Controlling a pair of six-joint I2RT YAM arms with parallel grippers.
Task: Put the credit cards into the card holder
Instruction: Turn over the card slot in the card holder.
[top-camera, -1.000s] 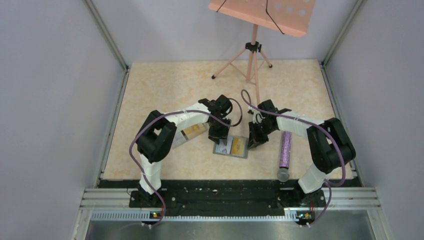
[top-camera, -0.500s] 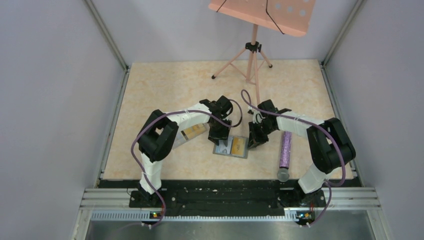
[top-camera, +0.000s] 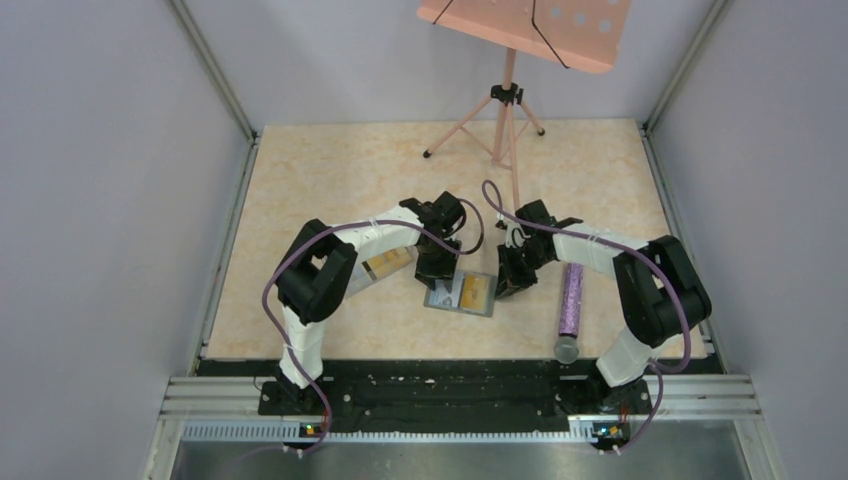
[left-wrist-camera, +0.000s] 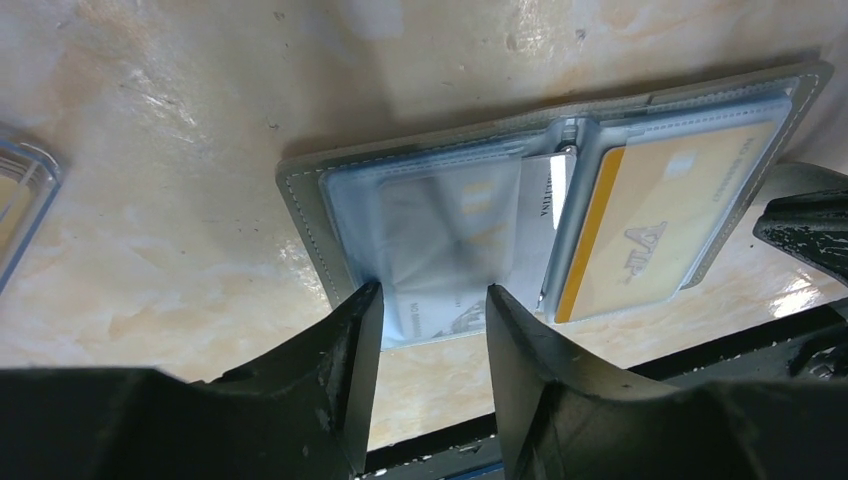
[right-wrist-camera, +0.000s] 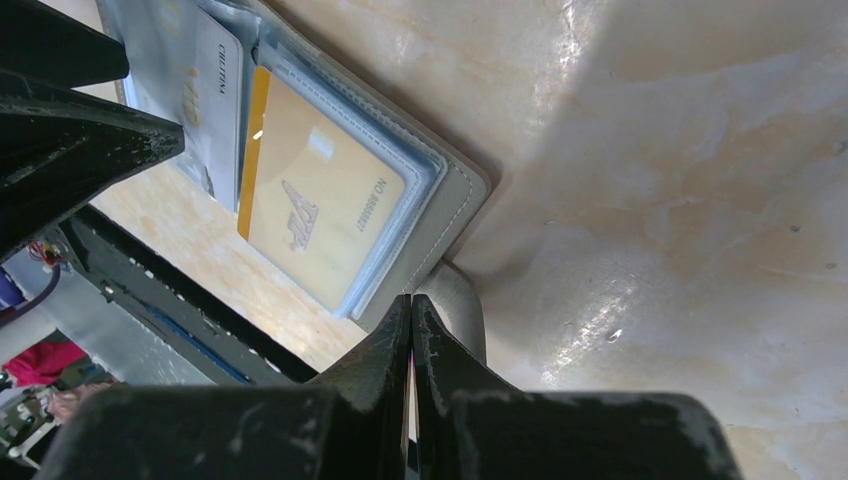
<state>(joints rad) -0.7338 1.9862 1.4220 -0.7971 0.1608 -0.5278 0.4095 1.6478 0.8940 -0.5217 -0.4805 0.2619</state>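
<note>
- My left arm rises from its base at the near edge, folds at the elbow, and sends its white forearm right toward the middle of the worktop. Its wrist is turned down over the left half of the card holder.
- My right arm mirrors it, with the elbow out to the right, the forearm reaching left, and the wrist tipped down at the holder's right edge.
- The card holder lies open and flat on the worktop between the two wrists, its clear sleeves facing up.
- In the left wrist view, the left fingers stand apart on either side of the near edge of a pale card. That card sits in the holder's left sleeve. I cannot tell whether the pads actually pinch it.
- A yellow card lies fully inside the right sleeve.
- The right fingers are pressed together. Their tips are at the outer edge of the holder's right half and look to be touching it.
- A clear box with orange cards in it sits just left of the holder, partly under my left forearm.
- A purple tube lies on the worktop to the right of the holder, beside the right arm.
- A pink music stand stands at the far side of the worktop.
</note>
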